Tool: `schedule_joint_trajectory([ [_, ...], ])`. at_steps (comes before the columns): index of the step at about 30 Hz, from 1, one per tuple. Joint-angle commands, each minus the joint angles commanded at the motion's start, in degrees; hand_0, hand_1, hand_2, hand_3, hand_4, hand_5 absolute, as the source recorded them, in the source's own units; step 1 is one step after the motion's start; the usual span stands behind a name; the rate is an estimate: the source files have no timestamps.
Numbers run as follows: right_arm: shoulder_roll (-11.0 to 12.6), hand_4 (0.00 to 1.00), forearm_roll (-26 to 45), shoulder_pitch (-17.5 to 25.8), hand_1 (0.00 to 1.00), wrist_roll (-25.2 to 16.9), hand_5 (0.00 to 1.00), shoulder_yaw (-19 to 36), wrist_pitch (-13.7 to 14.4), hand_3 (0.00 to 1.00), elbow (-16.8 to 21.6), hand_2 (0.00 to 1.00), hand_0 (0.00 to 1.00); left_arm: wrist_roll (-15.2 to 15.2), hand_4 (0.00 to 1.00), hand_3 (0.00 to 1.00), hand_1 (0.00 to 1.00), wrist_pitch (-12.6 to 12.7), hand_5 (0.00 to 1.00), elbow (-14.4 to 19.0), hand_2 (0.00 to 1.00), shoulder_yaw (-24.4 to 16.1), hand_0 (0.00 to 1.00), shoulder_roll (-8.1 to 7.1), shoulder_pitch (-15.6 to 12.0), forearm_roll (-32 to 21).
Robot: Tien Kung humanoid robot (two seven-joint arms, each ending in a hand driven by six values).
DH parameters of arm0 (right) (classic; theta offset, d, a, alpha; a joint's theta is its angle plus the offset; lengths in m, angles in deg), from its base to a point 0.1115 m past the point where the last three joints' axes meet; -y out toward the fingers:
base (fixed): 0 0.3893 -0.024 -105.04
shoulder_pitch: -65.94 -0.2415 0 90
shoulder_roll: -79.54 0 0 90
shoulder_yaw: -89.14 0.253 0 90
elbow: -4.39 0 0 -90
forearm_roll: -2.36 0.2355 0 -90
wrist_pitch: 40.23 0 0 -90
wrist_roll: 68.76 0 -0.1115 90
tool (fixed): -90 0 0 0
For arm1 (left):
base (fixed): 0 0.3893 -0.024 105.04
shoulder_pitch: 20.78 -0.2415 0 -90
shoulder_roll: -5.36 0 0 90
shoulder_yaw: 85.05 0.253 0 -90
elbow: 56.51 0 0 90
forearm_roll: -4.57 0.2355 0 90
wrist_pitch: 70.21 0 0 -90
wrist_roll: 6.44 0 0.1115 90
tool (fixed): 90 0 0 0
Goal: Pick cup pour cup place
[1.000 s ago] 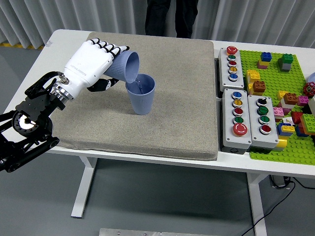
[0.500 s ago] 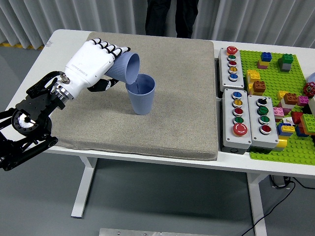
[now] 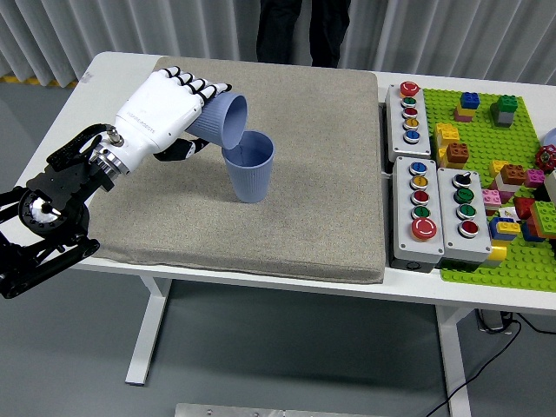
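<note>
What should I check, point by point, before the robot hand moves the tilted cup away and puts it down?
1. Grasp: the left robot hand is wrapped around the tilted cup: ok.
2. Pouring finished: the tilted cup's inside cannot be seen: cannot tell.
3. The standing cup is upright on the grey mat: ok.
4. Clearance between the cups: the tilted cup's rim sits right at the standing cup's rim, contact unclear: cannot tell.
5. Free place on the mat to put the cup down, right of and in front of the standing cup: ok.
6. Spill on the mat around the standing cup: none visible: ok.

Bright, even overhead light; sharp, soft shadows.
</note>
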Motion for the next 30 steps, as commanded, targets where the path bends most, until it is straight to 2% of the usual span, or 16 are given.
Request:
schedule_joint_trajectory([
  [13, -0.04, 0.002, -0.03, 0.00, 0.658, 0.00, 0.029, 0.10, 0.03, 0.586, 0.00, 0.578, 0.689, 0.25, 0.651, 0.576, 0.528, 0.18, 0.120, 0.02, 0.545, 0.25, 0.580, 0.01, -0.19, 0.00],
  [19, -0.03, 0.002, -0.07, -0.07, 0.658, -0.01, 0.027, 0.17, 0.02, 0.586, 0.00, 0.577, 0.689, 0.05, 0.651, 0.576, 0.528, 1.20, 0.121, 0.46, 0.545, -1.15, 0.580, 0.14, -0.93, 0.00],
  [23, -0.07, 0.002, -0.36, -0.17, 0.658, 0.03, 0.026, 0.29, -0.02, 0.586, 0.00, 0.578, 0.689, -1.59, 0.652, 0.575, 0.528, 1.72, 0.122, -0.32, 0.545, -3.18, 0.580, 0.63, -2.09, 0.00],
  [30, -0.10, 0.002, -0.12, -0.40, 0.658, 0.03, 0.026, 0.18, 0.03, 0.587, 0.00, 0.579, 0.689, -1.94, 0.652, 0.575, 0.528, 2.97, 0.122, -0.88, 0.545, -4.55, 0.580, 1.38, -3.34, -4.13],
])
